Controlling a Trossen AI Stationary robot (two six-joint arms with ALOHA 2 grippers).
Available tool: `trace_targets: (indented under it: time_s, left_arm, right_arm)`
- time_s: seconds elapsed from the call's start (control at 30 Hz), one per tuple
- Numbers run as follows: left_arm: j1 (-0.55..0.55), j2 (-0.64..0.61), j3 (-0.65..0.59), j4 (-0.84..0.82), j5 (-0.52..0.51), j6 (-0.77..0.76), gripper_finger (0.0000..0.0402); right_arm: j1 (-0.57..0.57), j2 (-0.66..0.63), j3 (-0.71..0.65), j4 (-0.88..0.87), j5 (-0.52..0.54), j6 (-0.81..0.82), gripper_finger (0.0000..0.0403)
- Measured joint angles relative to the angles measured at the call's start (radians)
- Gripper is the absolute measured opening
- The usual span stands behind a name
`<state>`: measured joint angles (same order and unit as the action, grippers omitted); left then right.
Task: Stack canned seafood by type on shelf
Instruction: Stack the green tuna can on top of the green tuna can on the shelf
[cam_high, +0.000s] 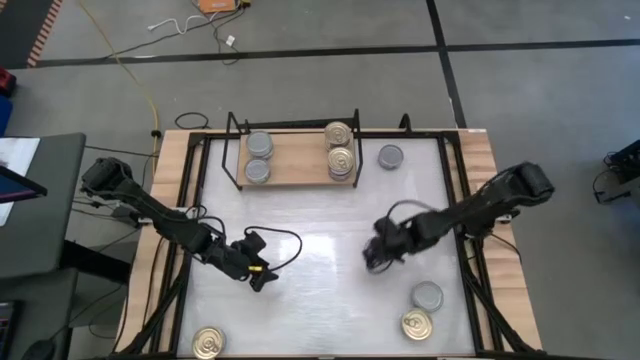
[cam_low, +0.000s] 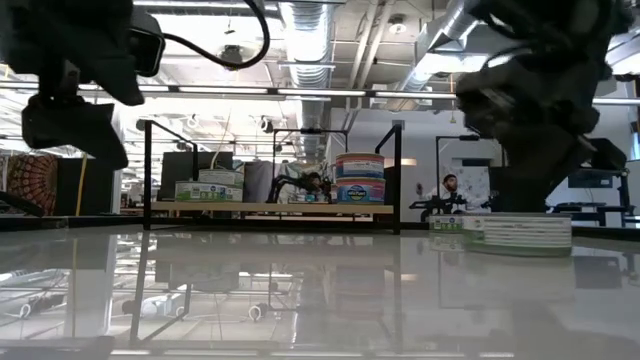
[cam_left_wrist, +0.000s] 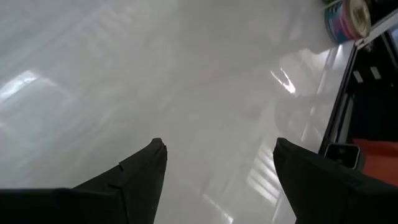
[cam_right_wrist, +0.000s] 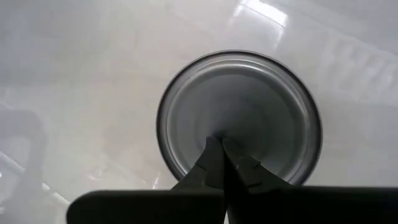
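Hovering right claw (cam_right_wrist: 219, 144), grey tin (cam_right_wrist: 239, 118) (labels unreadable)

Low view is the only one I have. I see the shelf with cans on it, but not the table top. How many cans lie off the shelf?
Observer: The high view shows four: a far grey can beside the shelf, a near grey can, a right gold can and a left gold can.
Operator: Is the right gripper holding one?
Observer: No. The right gripper is shut, with its tips over the middle of a fifth can, which has a grey top.
Operator: And the left gripper?
Observer: The left gripper is open above bare table.
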<state>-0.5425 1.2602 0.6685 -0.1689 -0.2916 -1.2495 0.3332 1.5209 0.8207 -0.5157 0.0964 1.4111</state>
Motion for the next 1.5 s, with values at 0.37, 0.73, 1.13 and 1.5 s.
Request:
trace_targets:
  time_s: [0.37, 0.73, 1.13, 1.5]
  left_arm:
    - [-0.041, 0.000, 0.000, 0.000, 0.004, -0.019, 0.0284]
    - [-0.084, 0.000, 0.000, 0.001, -0.002, -0.036, 0.0284]
    - [-0.088, 0.001, 0.000, 0.009, -0.141, -0.190, 0.0284]
    - [-0.090, 0.083, 0.021, 0.082, -0.235, -0.257, 0.0284]
  right_arm:
    - [0.034, 0.438, 0.531, -0.029, 0.033, -0.117, 0.0016]
    - [-0.029, 0.515, 0.786, -0.147, 0.067, -0.307, 0.0017]
    - [0.005, 0.305, 0.667, -0.310, 0.165, -0.402, 0.0019]
    - [0.114, -0.123, 0.080, 0.052, 0.172, -0.207, 0.0021]
